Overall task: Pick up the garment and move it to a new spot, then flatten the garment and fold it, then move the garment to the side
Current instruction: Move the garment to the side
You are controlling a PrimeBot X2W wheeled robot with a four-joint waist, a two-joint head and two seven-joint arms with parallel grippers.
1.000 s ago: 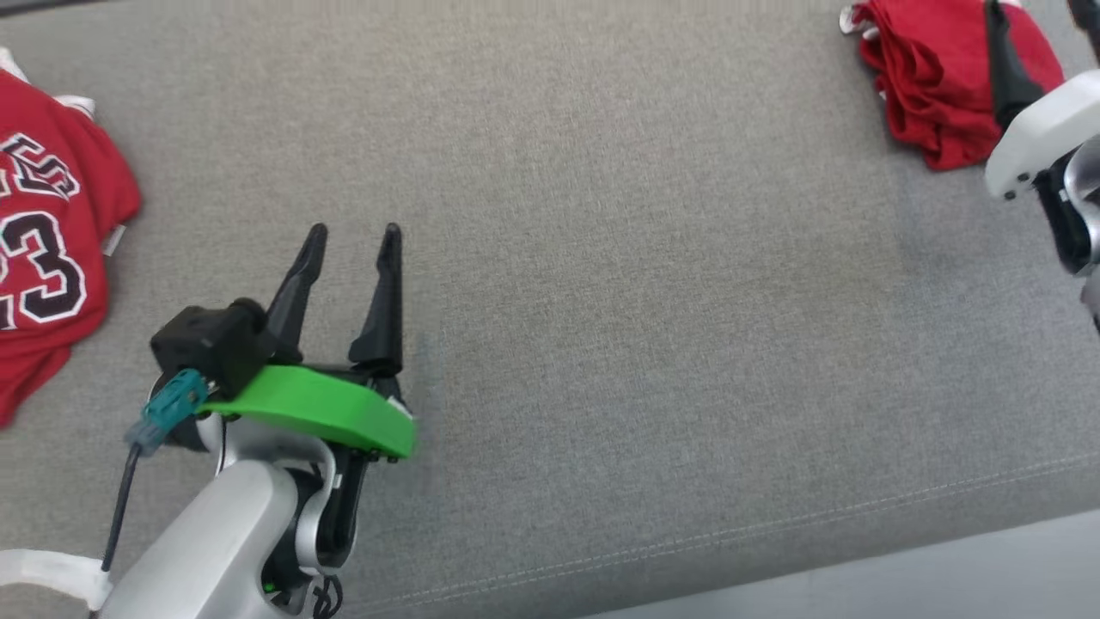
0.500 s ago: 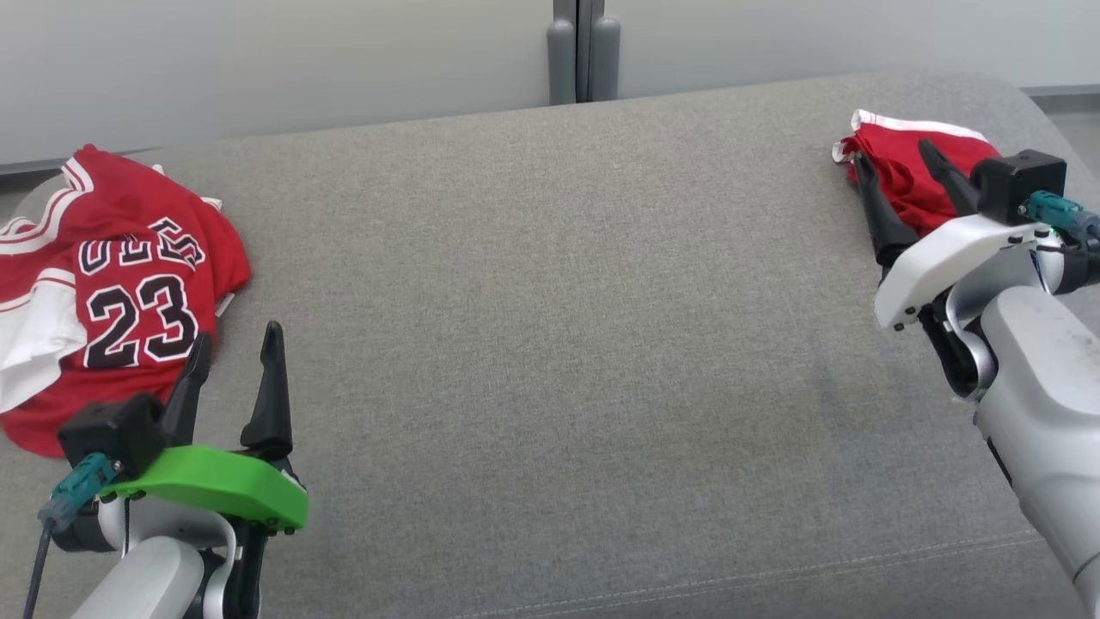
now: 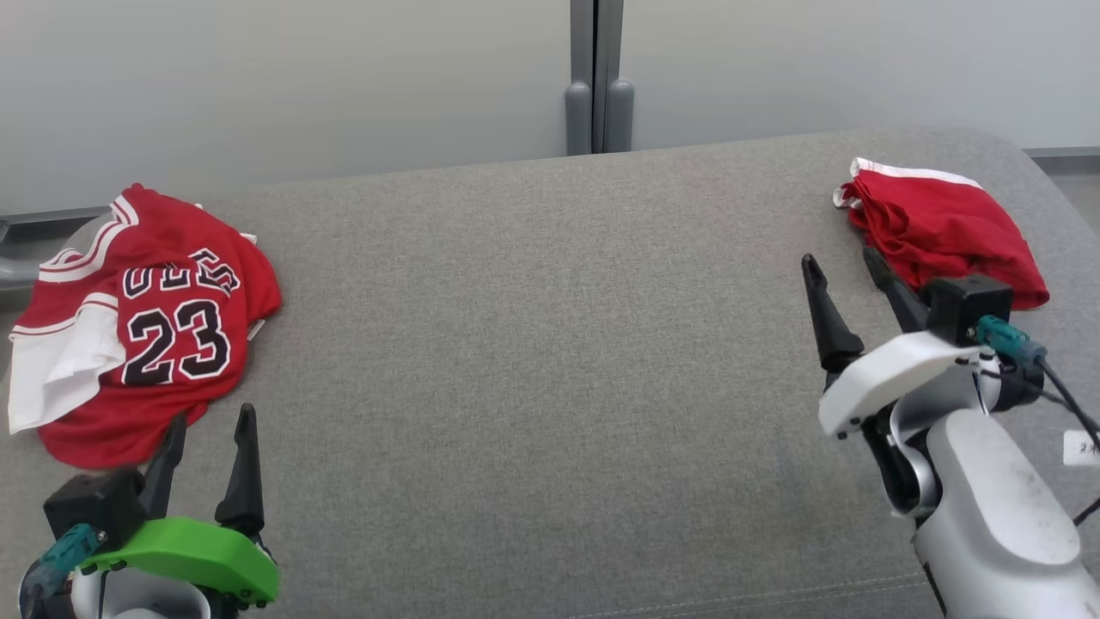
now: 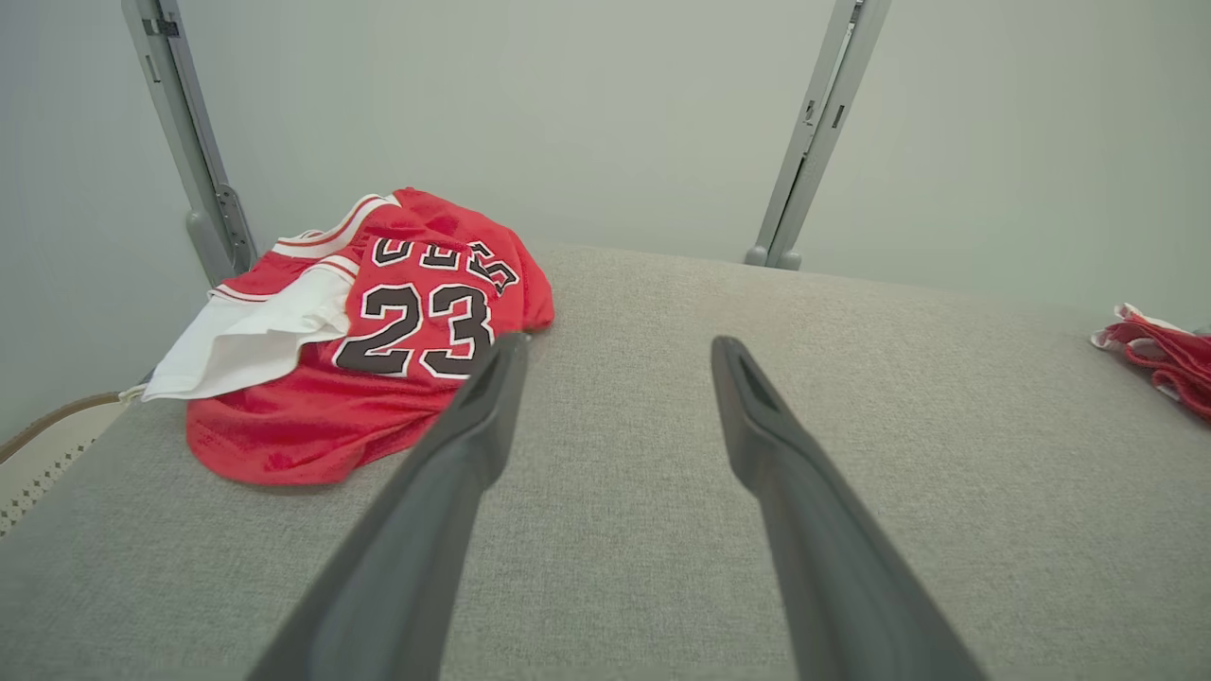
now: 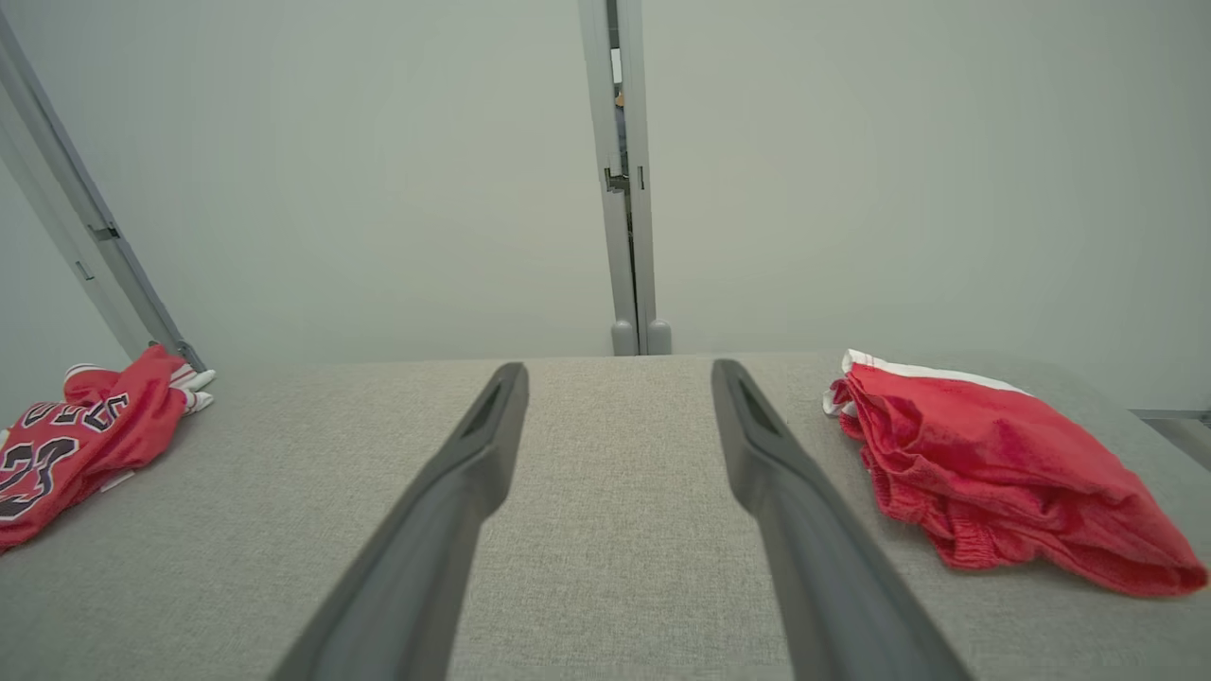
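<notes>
1. Head view, nearest: left gripper (image 3: 211,417) at lower left and right gripper (image 3: 839,256) at lower right, both with fingers spread apart and holding nothing.
2. Bare grey cushion (image 3: 550,344) lies between them.
3. Farther back, a crumpled red jersey (image 3: 163,327) lies just beyond the left gripper, and folded red shorts (image 3: 945,228) lie beside the right gripper's fingers, near the cushion's right edge.

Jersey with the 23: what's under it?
The jersey lies on the grey cushion. Some white fabric pokes out at its left edge; whether that runs underneath is covered by the folds.
</notes>
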